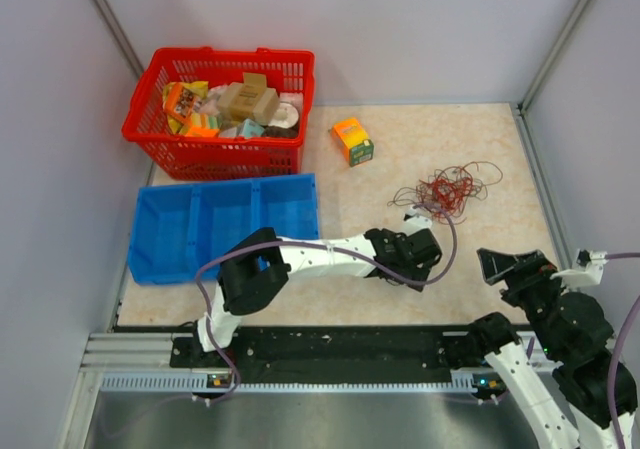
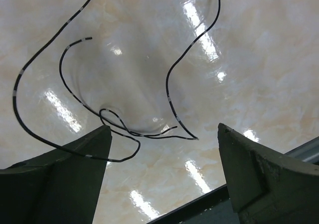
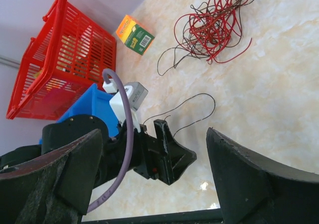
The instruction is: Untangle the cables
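Observation:
The cables (image 1: pixel 445 189) lie as a loose bunch of thin red and dark wires on the marble table top, right of centre; the right wrist view shows the cables (image 3: pixel 214 27) at its top. A single black wire (image 2: pixel 168 87) lies apart from the bunch in slack loops, and the right wrist view shows that black wire (image 3: pixel 199 94) beside my left arm's fingers. My left gripper (image 1: pixel 418 261) hangs low over the table just near of the bunch. In its own view the left gripper (image 2: pixel 163 133) is open and empty, the wire beyond its tips. My right gripper (image 1: pixel 512 267) is open and empty at the near right, and the right gripper (image 3: pixel 154 131) looks toward the left one.
A red basket (image 1: pixel 215 154) full of packages stands at the back left, with a blue divided bin (image 1: pixel 225 224) in front of it. A small orange and green box (image 1: pixel 352 139) lies left of the bunch. A black rail (image 1: pixel 330 344) runs along the near edge. Grey walls close both sides.

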You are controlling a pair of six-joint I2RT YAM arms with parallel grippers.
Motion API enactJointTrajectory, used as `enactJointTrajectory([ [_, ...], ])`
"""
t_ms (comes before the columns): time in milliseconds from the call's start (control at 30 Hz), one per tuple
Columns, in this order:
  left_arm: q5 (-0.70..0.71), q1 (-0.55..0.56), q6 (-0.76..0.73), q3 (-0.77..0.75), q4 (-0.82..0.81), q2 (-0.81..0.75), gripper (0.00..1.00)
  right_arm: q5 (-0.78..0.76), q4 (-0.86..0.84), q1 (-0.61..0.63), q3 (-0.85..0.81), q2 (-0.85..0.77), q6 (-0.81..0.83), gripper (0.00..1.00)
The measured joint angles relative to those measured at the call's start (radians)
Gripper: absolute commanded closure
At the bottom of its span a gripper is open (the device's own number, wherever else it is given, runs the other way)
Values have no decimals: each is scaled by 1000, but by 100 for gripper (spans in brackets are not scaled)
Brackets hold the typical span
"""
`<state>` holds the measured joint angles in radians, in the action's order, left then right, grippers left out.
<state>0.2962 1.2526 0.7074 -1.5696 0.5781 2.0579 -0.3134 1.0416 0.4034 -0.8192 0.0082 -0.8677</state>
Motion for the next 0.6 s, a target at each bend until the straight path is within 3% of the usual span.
enactJointTrajectory([
  [100, -11, -9, 14, -3, -24, 0, 41, 0, 0, 0, 0, 0, 0, 17],
  [200, 17, -11, 11, -3, -38, 0, 52, 2, 0, 0, 0, 0, -1, 17],
  [267, 47, -11, 0, -3, -49, 0, 68, 4, -1, 0, 3, 0, -3, 17],
  [333, 69, -13, -13, -3, -60, 0, 100, 5, -2, 0, 17, -1, -8, 17],
  [600, 119, -35, -110, 62, -92, -78, 100, 27, -1, 0, 81, 1, -15, 17],
])
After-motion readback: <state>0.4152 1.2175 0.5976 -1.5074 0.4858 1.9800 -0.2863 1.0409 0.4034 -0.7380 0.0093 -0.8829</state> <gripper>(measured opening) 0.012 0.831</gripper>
